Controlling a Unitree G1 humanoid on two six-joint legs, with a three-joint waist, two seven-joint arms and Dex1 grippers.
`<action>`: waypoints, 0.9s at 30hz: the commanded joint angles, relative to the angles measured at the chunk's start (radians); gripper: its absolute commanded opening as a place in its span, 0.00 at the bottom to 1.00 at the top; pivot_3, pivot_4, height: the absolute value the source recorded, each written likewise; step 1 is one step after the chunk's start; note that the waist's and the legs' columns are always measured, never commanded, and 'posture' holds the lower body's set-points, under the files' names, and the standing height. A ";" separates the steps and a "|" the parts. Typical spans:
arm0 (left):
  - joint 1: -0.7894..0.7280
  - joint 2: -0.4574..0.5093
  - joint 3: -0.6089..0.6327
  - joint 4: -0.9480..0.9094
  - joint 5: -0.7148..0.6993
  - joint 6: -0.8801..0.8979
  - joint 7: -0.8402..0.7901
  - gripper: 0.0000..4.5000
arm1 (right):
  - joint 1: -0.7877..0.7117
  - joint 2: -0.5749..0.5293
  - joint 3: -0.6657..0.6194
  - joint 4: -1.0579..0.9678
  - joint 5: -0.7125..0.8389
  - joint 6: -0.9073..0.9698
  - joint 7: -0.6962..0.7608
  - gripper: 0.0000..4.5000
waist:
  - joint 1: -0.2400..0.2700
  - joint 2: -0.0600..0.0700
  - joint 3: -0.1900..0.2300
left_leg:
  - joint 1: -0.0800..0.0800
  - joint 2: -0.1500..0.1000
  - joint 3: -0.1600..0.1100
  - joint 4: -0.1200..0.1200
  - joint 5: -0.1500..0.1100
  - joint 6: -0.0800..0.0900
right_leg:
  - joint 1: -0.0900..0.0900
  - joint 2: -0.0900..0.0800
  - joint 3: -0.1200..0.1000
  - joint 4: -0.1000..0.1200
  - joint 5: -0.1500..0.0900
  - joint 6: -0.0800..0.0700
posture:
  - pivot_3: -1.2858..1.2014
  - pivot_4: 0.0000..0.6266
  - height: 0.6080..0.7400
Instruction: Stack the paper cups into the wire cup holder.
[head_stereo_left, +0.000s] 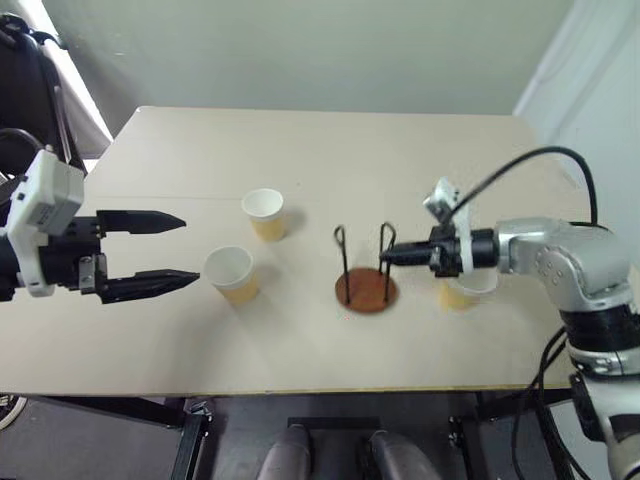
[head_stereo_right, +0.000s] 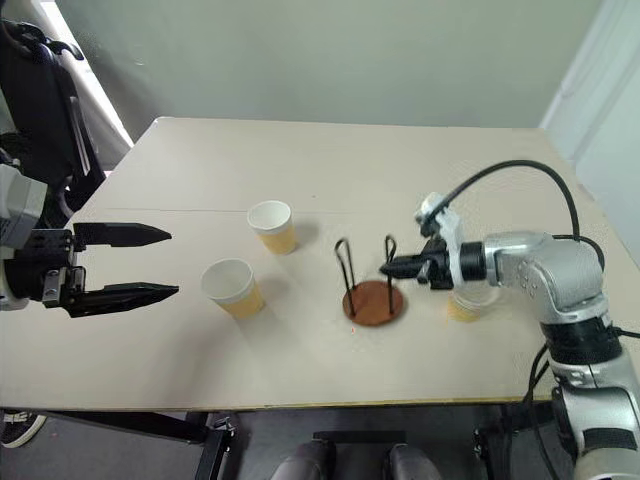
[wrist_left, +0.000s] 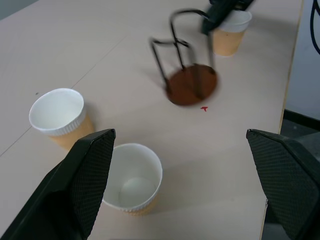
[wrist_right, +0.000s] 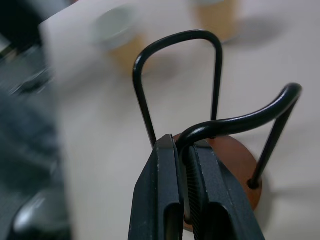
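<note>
I see the holder (head_stereo_left: 366, 282) standing on the table (head_stereo_left: 320, 160) a bit right of centre, its brown disc flat on the surface and its two black wire loops upright. My right tool (head_stereo_left: 385, 256) reaches in from the right and points left, its tips at the top of the loop nearer to it. In the right wrist view the two black fingers (wrist_right: 165, 195) are pressed together on that loop's wire, which runs between their tips, so this tool is pinching the holder, not a cup.

Three cups sit upright on the table, mouths up. One (head_stereo_left: 465, 290) is just right of the holder, partly hidden under my right forearm. The other two are to the left of the holder: a far cup (head_stereo_left: 264, 212) and a near cup (head_stereo_left: 231, 273), close together but not touching.

My left tool (head_stereo_left: 165, 251) hangs over the left side of the table, pointing right, fingers spread wide, nothing between them. The near cup sits just past its lower fingertip; I cannot tell whether they touch. The left wrist view shows both left cups in front of the spread fingers (wrist_left: 80, 185), with the holder beyond.
</note>
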 joint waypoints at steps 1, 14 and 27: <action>-0.020 0.006 0.011 0.001 -0.009 -0.013 -0.007 1.00 | 0.015 -0.013 0.024 -0.086 0.028 -0.016 0.028 0.01 | -0.001 0.000 0.000 | 0.000 0.001 0.000 0.000 0.001 0.000 | 0.000 0.001 0.001 0.000 0.001 0.000 | 0.52 0.24 1.00; -0.005 0.008 0.024 -0.008 -0.002 -0.005 -0.007 1.00 | 0.065 0.019 0.120 -0.112 -0.091 -0.148 -0.056 0.01 | -0.001 -0.001 -0.001 | 0.004 0.003 0.000 0.000 0.006 0.002 | 0.002 0.004 0.003 0.000 0.005 -0.002 | 0.52 0.24 1.00; -0.045 0.020 -0.008 -0.003 -0.018 -0.005 -0.018 1.00 | 0.059 -0.064 0.180 -0.139 -0.145 -0.177 -0.013 0.73 | 0.001 -0.002 -0.001 | 0.000 0.004 0.000 0.000 0.005 0.001 | -0.001 0.005 0.003 0.000 0.006 -0.003 | 0.52 0.24 1.00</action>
